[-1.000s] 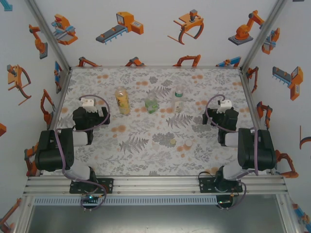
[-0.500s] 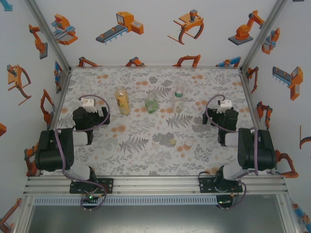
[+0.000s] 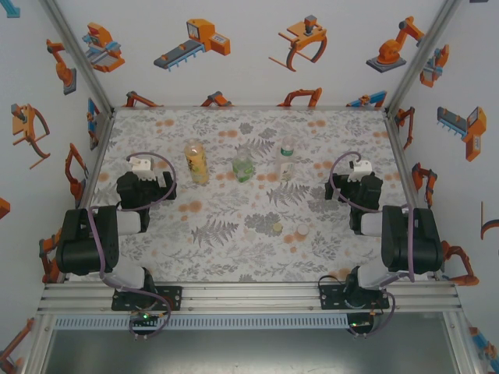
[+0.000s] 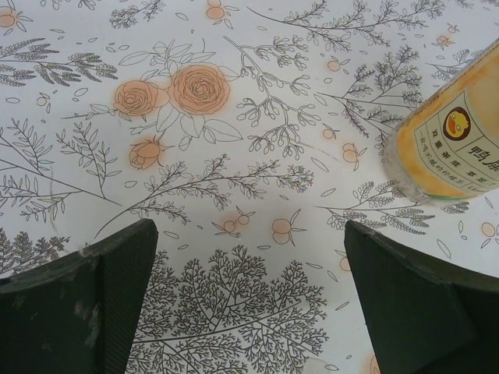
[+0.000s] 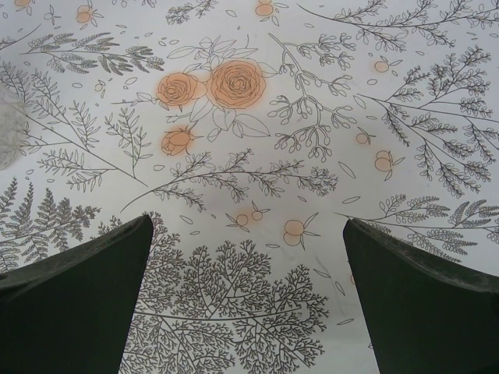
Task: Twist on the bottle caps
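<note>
Top external view gives you the three bottles standing upright in a row across the middle of the floral counter [image 3: 195, 257]. The amber-yellow bottle [image 3: 196, 162] is on the left, the short green-tinted bottle [image 3: 243, 167] is in the middle, and the slim clear bottle [image 3: 287, 158] is on the right, each apart from its neighbour. Nearer to you, well apart from that row, two caps lie loose on the counter just beside each other: the yellow-green cap [image 3: 276, 227] and, to its right, the white cap [image 3: 302, 231]. Whether any bottle carries a cap is too small for you to tell.

The left jaws sit to the left of the amber-yellow bottle, and the right jaws to the right of the slim clear bottle. On the left wrist view, the dark fingers [image 4: 78, 304] stand wide with only bare counter between them, and the amber-yellow bottle shows at the right edge, beyond the right finger and not touching it. On the right wrist view, the fingers [image 5: 70, 296] are just as wide and hold nothing.
</note>
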Action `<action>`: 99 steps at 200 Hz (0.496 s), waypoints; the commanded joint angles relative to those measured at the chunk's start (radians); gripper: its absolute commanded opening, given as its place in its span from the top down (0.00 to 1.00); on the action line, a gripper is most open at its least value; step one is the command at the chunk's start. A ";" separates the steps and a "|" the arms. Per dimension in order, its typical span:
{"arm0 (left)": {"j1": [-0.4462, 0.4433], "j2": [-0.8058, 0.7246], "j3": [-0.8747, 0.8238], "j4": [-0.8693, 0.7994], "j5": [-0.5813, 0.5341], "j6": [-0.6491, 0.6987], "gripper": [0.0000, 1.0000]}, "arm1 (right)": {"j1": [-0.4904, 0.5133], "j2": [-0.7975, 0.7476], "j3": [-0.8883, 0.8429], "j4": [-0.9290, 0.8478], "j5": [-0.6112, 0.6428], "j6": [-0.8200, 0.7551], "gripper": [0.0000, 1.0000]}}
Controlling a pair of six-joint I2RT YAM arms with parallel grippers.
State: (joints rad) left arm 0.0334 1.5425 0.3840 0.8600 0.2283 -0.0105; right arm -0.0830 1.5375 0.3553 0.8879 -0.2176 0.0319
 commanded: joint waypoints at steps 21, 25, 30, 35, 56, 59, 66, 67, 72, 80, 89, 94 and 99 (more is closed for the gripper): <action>0.003 -0.001 -0.007 0.031 0.012 0.013 0.03 | -0.007 0.008 0.012 0.027 -0.002 -0.001 0.01; 0.002 -0.001 -0.007 0.030 0.012 0.012 0.03 | -0.008 0.009 0.014 0.024 0.010 0.004 0.01; 0.002 -0.001 -0.006 0.031 0.012 0.013 0.03 | -0.007 0.009 0.018 0.016 0.026 0.011 0.01; 0.003 -0.002 -0.007 0.031 0.012 0.012 0.03 | -0.007 0.007 0.019 0.011 0.035 0.015 0.01; 0.003 -0.001 -0.007 0.031 0.012 0.011 0.03 | -0.006 0.002 0.020 0.006 0.014 0.005 0.01; 0.004 -0.002 -0.006 0.031 0.013 0.012 0.03 | -0.006 -0.003 0.022 0.000 0.002 0.000 0.01; 0.004 -0.001 -0.005 0.031 0.013 0.011 0.03 | -0.006 -0.013 0.027 -0.019 -0.025 -0.013 0.01; 0.005 -0.002 -0.005 0.031 0.013 0.011 0.03 | -0.007 -0.014 0.027 -0.022 -0.027 -0.016 0.01; 0.005 -0.001 -0.005 0.030 0.014 0.010 0.03 | -0.007 -0.015 0.028 -0.028 -0.027 -0.019 0.01; 0.005 -0.002 -0.005 0.031 0.014 0.010 0.03 | -0.007 -0.016 0.028 -0.026 -0.028 -0.019 0.01; 0.005 -0.002 -0.008 0.033 0.011 0.010 0.03 | -0.007 -0.015 0.028 -0.026 -0.027 -0.018 0.01; 0.005 -0.003 -0.008 0.033 0.012 0.010 0.03 | -0.007 -0.016 0.027 -0.026 -0.028 -0.018 0.01; 0.005 -0.004 -0.008 0.032 0.011 0.010 0.03 | -0.007 -0.016 0.027 -0.026 -0.026 -0.019 0.01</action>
State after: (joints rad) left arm 0.0338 1.5425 0.3840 0.8600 0.2283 -0.0105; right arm -0.0837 1.5372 0.3565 0.8650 -0.2211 0.0280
